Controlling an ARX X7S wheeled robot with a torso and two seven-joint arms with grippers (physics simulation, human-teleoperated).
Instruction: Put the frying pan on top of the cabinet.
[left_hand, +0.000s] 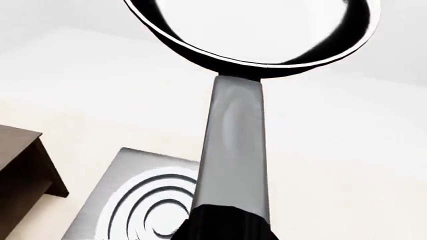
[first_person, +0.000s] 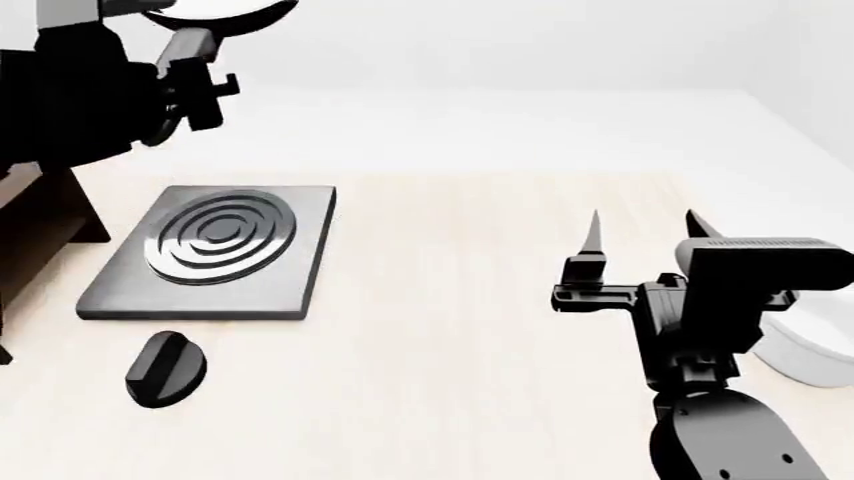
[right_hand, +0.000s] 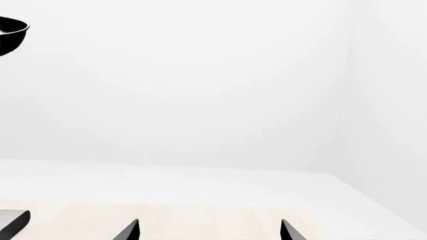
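Observation:
My left gripper is shut on the long grey handle of the black frying pan and holds it high in the air, above and behind the hotplate. In the head view only part of the pan shows at the top edge. The dark brown cabinet stands at the far left, below and beside the pan; its corner also shows in the left wrist view. My right gripper is open and empty at the right, fingertips wide apart. The pan's edge shows far off in the right wrist view.
A square grey hotplate with concentric rings lies on the light wooden table, right of the cabinet. A black knob-like object lies in front of it. A white bowl sits at the right edge behind my right arm.

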